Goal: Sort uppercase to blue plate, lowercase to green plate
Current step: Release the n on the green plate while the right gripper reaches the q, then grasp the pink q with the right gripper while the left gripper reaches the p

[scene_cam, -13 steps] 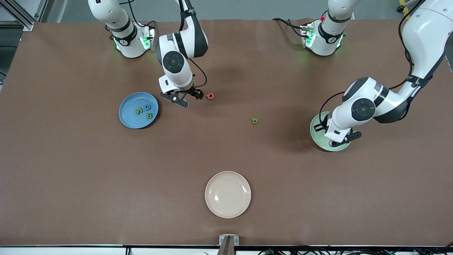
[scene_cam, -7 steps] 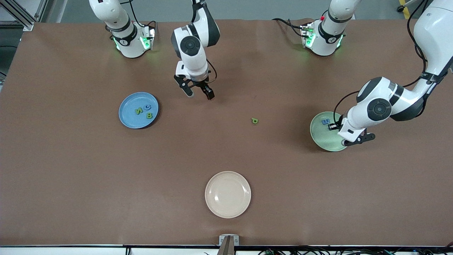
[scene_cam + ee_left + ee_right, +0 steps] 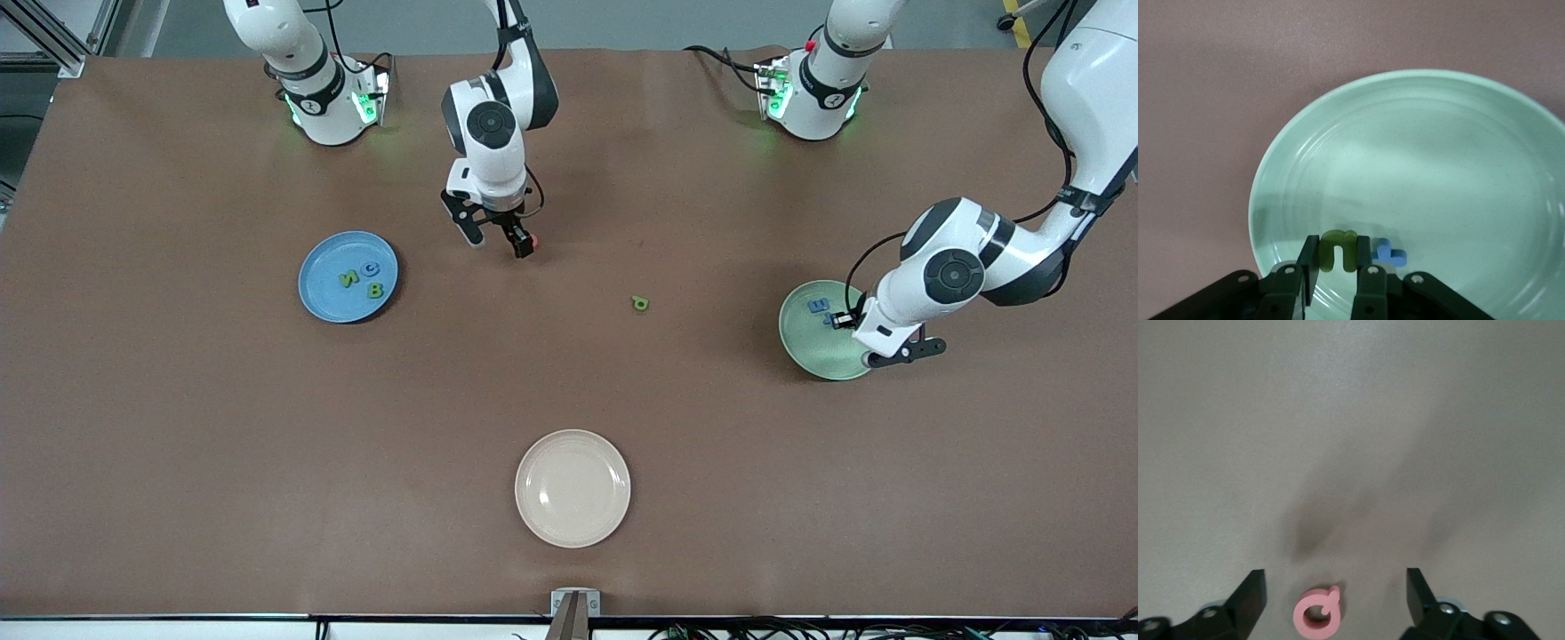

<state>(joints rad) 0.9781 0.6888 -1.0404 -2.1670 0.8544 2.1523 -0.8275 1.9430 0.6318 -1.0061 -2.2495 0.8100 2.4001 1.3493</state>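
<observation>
Front view: brown desk (image 3: 178, 427) fills the scene, grey floor strip along the top edge, both arm bases there. Blue plate (image 3: 348, 276), toward the right arm's end, holds green N (image 3: 348, 278), blue C (image 3: 372, 270) and green B (image 3: 376, 290), so three of four capitals look sorted. Green plate (image 3: 822, 330), toward the left arm's end, shows blue m (image 3: 817, 306); blue x (image 3: 1389, 253) lies beside the held letter. Cream plate (image 3: 573, 488) sits nearest the camera, bare. Right end effector (image 3: 498, 239) hangs spread apart over red Q (image 3: 1317, 614), which lies on the desk between the fingers, not grasped. Left end effector (image 3: 1336, 261) is over the green plate, clenched on green u (image 3: 1339, 250), not yet released. Green p (image 3: 639, 303) lies alone on the desk between the two plates. Left to do, judging by this: Q to blue, u dropped, p to green.
</observation>
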